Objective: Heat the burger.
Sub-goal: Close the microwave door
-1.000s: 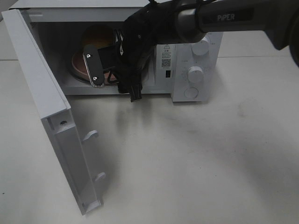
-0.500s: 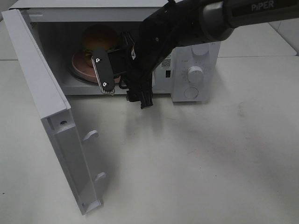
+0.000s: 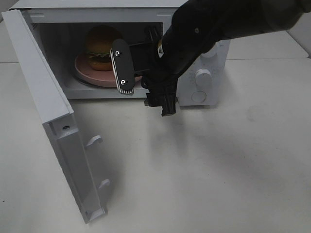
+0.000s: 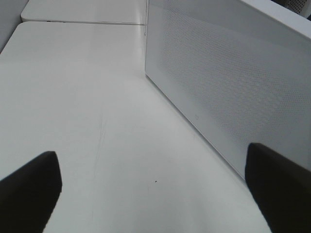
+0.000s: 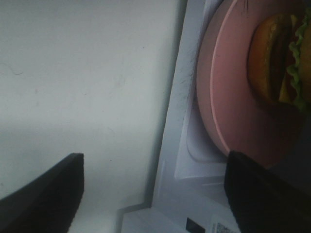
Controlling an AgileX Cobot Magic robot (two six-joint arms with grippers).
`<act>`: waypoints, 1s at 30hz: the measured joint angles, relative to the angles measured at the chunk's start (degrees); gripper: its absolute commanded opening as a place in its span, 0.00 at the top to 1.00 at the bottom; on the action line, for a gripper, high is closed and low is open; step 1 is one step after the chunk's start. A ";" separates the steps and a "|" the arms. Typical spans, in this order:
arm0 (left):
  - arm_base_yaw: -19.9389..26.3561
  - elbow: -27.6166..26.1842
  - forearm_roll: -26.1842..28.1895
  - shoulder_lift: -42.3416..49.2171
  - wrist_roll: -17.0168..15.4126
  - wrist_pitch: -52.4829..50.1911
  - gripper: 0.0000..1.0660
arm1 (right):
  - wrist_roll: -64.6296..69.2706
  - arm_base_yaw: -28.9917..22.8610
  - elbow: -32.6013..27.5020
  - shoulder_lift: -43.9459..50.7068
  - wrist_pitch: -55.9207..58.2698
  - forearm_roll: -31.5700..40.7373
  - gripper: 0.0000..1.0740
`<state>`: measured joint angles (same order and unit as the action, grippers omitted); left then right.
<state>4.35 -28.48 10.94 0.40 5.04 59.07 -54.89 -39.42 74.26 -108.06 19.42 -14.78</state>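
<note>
Fingers point(image 3: 121, 68) of right arm point(image 3: 194, 34) apart before microwave point(image 3: 199, 96)

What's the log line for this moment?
burger: on pink plate inside microwave | door: open | right claw: open, empty, at opening | left claw: open, empty, beside microwave

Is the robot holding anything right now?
No. Both the left gripper and right gripper are open and empty; the burger sits on the pink plate.

High view down onto microwave point(image 3: 200, 96), right wrist close at its mouth, left wrist high alongside
</note>
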 measured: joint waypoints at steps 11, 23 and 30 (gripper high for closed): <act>0.00 0.00 0.00 0.00 0.00 0.00 0.08 | 18.11 0.00 -8.19 10.31 5.61 0.00 0.29; 0.00 0.00 0.00 0.00 0.00 0.00 0.08 | 44.69 0.00 -11.86 18.96 19.88 0.06 0.29; 0.00 0.00 0.00 0.00 0.00 0.00 0.08 | 51.74 0.00 -12.55 23.66 31.40 0.11 0.30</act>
<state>4.35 -28.48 10.94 0.40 5.04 59.07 -3.15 -39.42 61.71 -84.40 50.82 -14.67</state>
